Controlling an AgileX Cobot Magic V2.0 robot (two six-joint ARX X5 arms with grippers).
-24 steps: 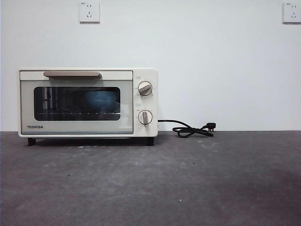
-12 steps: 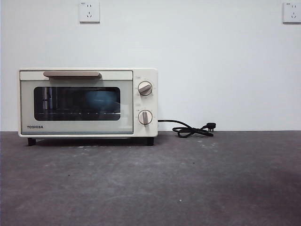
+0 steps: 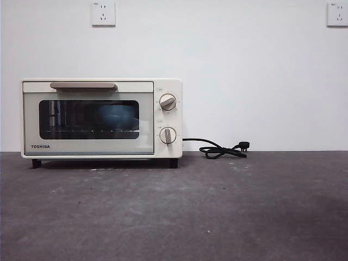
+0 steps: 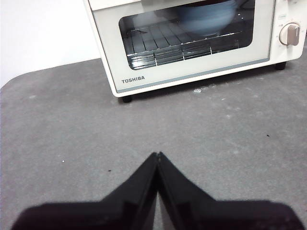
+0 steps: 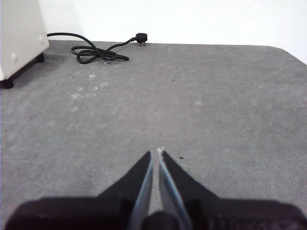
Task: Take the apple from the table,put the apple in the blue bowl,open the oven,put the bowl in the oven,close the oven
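The cream-white oven (image 3: pixel 101 118) stands at the back left of the table (image 3: pixel 217 206) with its glass door closed. Through the glass the blue bowl (image 3: pixel 116 116) shows dimly on the rack; the left wrist view also catches this bowl (image 4: pixel 207 14) inside. The apple is hidden from view. My left gripper (image 4: pixel 157 155) is shut, empty, hovering over the tabletop in front of the oven (image 4: pixel 192 43). My right gripper (image 5: pixel 157 154) is shut and empty over the bare table to the right of the oven (image 5: pixel 19 36). Neither gripper appears in the front view.
A black power cord (image 3: pixel 223 149) with its plug lies coiled on the table right of the oven, also seen as the cord (image 5: pixel 96 50) in the right wrist view. Two wall sockets (image 3: pixel 103 13) sit high on the white wall.
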